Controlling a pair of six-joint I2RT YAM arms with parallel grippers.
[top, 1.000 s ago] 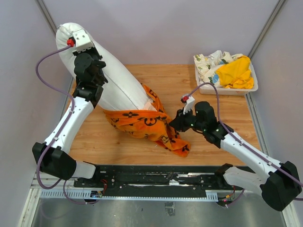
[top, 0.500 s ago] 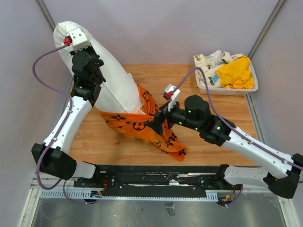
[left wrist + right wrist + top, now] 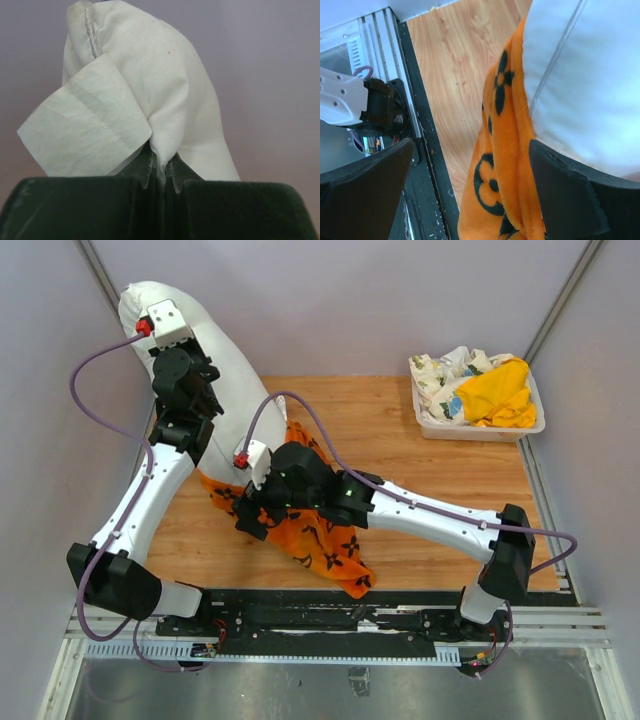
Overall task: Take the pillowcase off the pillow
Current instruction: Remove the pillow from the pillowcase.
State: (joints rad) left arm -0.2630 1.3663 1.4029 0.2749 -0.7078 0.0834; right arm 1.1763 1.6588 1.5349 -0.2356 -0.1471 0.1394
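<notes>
The white pillow (image 3: 228,370) stands tilted at the back left, its top corner lifted. My left gripper (image 3: 203,392) is shut on it. In the left wrist view the pillow's corner (image 3: 165,100) is pinched between the jaws, next to a pale sewn-in label (image 3: 85,130). The orange pillowcase (image 3: 322,538) with black flower motifs is bunched around the pillow's lower end and trails toward the table's front edge. My right gripper (image 3: 252,518) is open over the bunched edge. In the right wrist view the orange pillowcase (image 3: 505,170) hangs between its wide-apart fingers (image 3: 570,200), with the pillow (image 3: 590,85) just beyond.
A white tray (image 3: 535,426) at the back right holds a yellow cloth (image 3: 497,395) and a floral-print cloth (image 3: 448,368). The black mounting rail (image 3: 330,616) runs along the near edge. The left side wall stands close to the raised pillow.
My right gripper has opened and swung left from the pillowcase's trailing end to its bunched edge at the pillow's foot. The pillowcase has slid left. The left gripper keeps its hold.
</notes>
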